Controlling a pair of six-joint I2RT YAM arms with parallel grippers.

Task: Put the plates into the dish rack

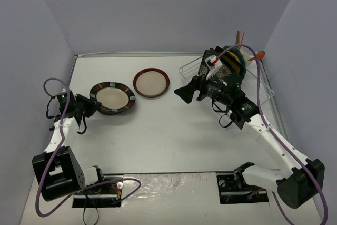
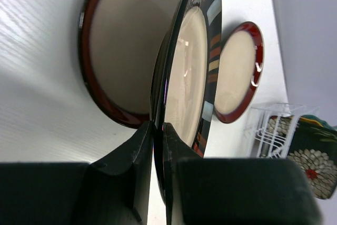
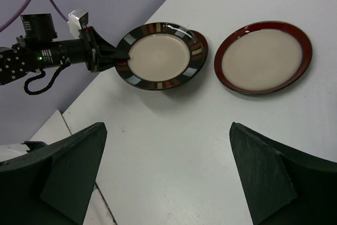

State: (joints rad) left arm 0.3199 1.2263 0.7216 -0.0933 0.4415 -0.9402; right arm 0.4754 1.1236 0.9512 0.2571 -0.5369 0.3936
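Observation:
A round cream-centred plate with a striped black rim (image 1: 112, 97) lies at the left of the table, on top of a red-brown-rimmed plate (image 2: 118, 51). My left gripper (image 1: 90, 106) is shut on the striped plate's (image 2: 192, 61) near rim, one finger above and one below, and that edge is tilted up off the plate under it. A second red-brown-rimmed plate (image 1: 151, 82) lies flat to its right. The white wire dish rack (image 1: 189, 69) stands at the far right and holds a teal plate (image 1: 237, 59) and a black floral plate (image 2: 310, 167). My right gripper (image 1: 184, 93) hangs open in front of the rack, holding nothing.
Wooden utensils (image 1: 240, 38) stick up from the rack's far corner. Purple walls close in the table on the left, back and right. The right arm reaches from its base (image 1: 242, 183) across the rack's near side.

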